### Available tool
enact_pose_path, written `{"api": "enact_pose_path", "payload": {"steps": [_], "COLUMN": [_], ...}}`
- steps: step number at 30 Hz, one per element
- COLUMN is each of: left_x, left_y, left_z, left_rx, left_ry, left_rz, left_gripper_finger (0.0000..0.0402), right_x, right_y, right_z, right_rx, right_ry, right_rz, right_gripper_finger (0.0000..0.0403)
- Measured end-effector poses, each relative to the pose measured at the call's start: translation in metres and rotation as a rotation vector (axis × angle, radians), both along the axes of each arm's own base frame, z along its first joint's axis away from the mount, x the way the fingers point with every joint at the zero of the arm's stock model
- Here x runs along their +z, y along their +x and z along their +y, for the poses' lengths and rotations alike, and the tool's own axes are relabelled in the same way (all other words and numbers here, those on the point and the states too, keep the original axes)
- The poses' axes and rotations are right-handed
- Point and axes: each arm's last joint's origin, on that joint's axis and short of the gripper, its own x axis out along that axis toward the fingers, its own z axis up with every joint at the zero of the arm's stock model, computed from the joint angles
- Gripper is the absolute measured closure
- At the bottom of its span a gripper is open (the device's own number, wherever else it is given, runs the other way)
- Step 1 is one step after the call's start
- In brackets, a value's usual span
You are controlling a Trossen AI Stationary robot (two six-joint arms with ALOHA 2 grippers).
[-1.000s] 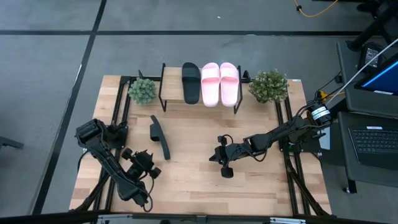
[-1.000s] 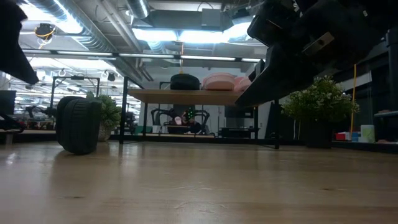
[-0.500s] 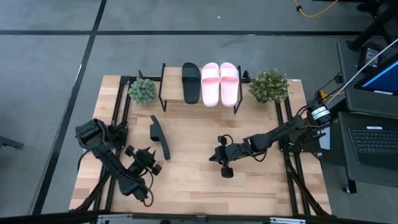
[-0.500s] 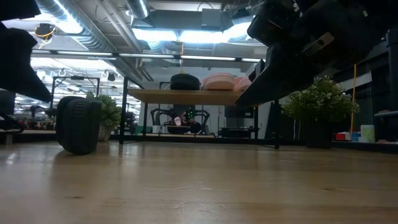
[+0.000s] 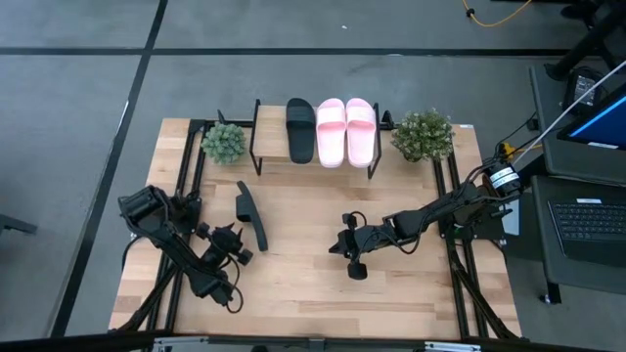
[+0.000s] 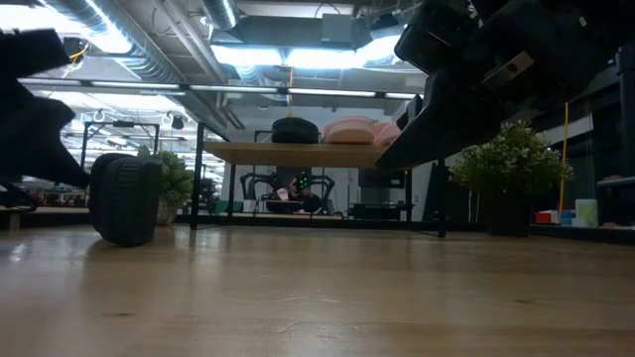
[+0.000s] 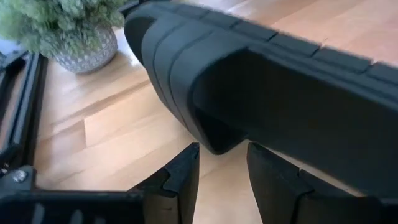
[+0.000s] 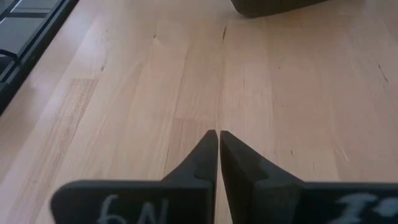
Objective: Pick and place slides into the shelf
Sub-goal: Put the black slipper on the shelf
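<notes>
**Entry: three slides shelved, one black slide still on the counter**

- Shelf [image 5: 269, 156], at twelve o'clock on the counter [image 5: 313, 284]: we count one black slide [image 5: 300, 128] and two pink slides [image 5: 345, 131] lying side by side on the plank, toes away from the arms. The bare plank at the nine o'clock end is, we judge, the slot for the fourth.
- Remaining black slide [image 5: 250, 214]: on the counter at about ten o'clock from centre, resting on its edge, in front of the shelf's nine o'clock end. We judge that this stance offers the sole as a thin edge to pinch.
- Left claw [image 7: 221, 171]: fingers apart, unloaded, pointed at the black slide's strap end, which fills its wrist view just ahead of the fingertips. In the overhead view it sits at seven o'clock from the slide.
- Right claw [image 8: 218, 146]: fingers together, holding nothing, waiting near the counter's centre.
- Plants [image 5: 224, 143]: two pots flank the shelf.
- Change: over the last second the left claw has travelled from farther down the counter toward the slide; the right arm and all four slides have not moved.
</notes>
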Motion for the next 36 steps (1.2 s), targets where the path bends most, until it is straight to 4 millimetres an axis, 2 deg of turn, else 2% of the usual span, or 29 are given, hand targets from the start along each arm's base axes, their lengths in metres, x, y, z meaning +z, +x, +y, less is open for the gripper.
{"api": "enact_pose_path", "payload": {"steps": [8,29,32,36], "left_x": [-0.011,-0.016,-0.016,-0.016], "left_y": [0.002,0.011,0.012,0.012], "left_z": [0.013,0.035,0.035,0.035], "left_rx": [0.019,0.114,0.114,0.115], "left_ry": [-0.006,0.016,0.014,0.014], "left_rz": [-0.038,-0.032,-0.034,-0.033], "left_gripper_finger": [0.0276,0.0277,0.0291,0.0342], "right_x": [0.000,0.000,0.000,0.000], "right_y": [0.000,0.000,0.000,0.000], "right_z": [0.000,0.000,0.000,0.000], "right_rx": [0.000,-0.001,-0.002,-0.002], "right_ry": [0.000,0.001,0.003,0.003], "right_rz": [0.000,0.000,0.000,0.000], "right_gripper_finger": [0.0382,0.0382,0.0382,0.0382]}}
